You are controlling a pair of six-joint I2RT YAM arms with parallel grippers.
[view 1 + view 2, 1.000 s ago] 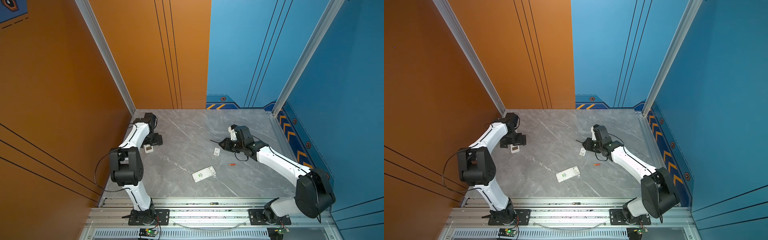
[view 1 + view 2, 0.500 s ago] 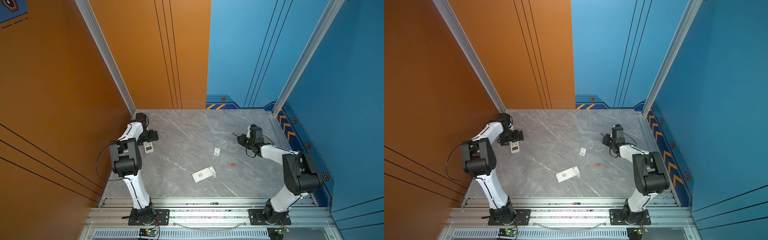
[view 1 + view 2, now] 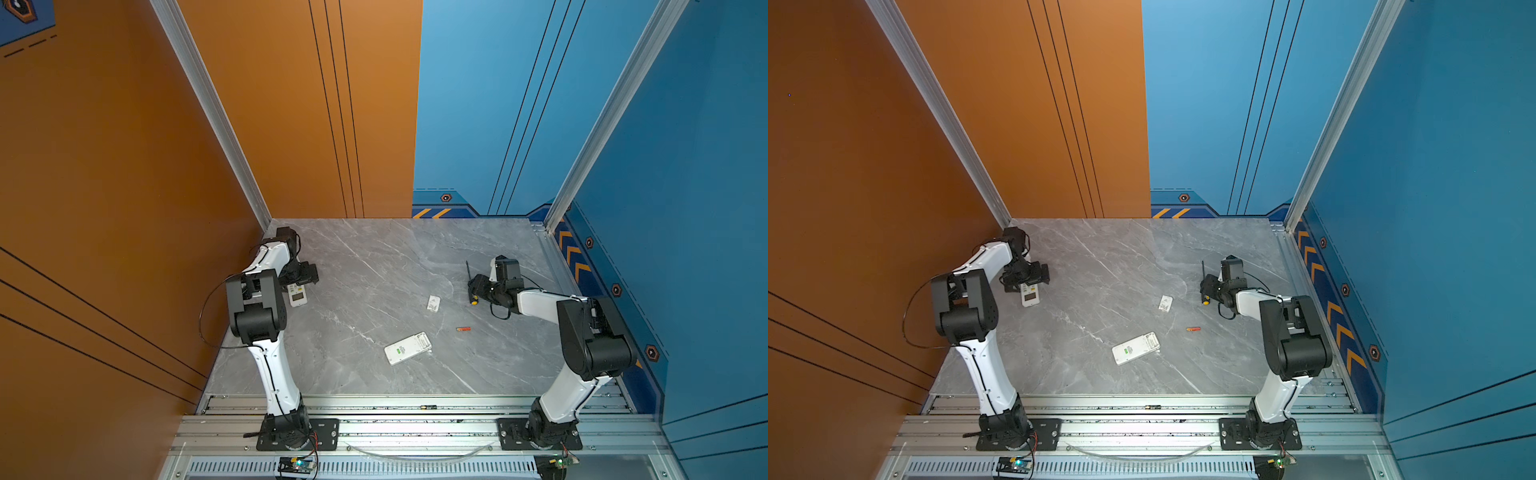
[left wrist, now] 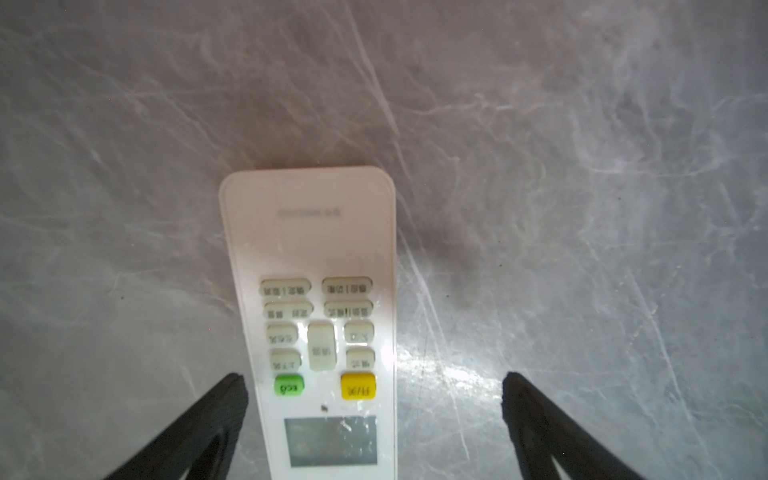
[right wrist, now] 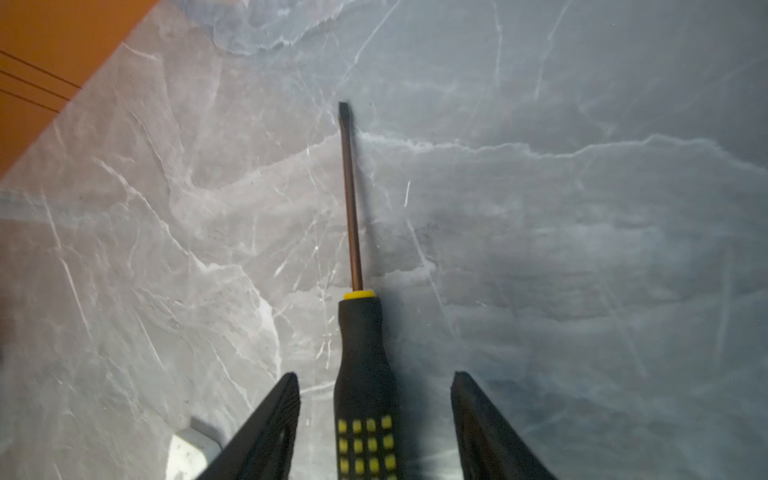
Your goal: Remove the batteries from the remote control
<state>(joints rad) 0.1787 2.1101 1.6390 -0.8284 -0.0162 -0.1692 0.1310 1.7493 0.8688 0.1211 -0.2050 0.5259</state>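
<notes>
Fingers [image 4: 216,415] of the left gripper [image 4: 374,380] stand spread wide, grasping nothing, either side of a white rectangular plastic remote control [image 4: 316,291]. It lies buttons-up on the grey marbled worktop [image 4: 582,208] near the left edge. Those of the right gripper [image 5: 374,376] are also parted. The black-and-yellow-handled flat screwdriver [image 5: 361,353] lies loose between them, touching neither, toward the right edge.

I judge the job partly done. One orange-red cylindrical battery [image 3: 463,328] lies bare on the worktop, right of the middle. A small white plastic cover [image 3: 433,302] lies apart from it, nearer the far edge. A second white remote control [image 3: 407,348] lies back-up near the middle, with a green patch on it. The remote between the left fingers looks not yet opened.

Whether that green patch is a battery or a label is too small to tell. The buttons-up remote hides its battery bay entirely. A tiny dark gold-tipped cylinder [image 3: 428,407] lies in the metal rail [image 3: 332,409] past the near edge. It may be another battery, but I cannot confirm it.
</notes>
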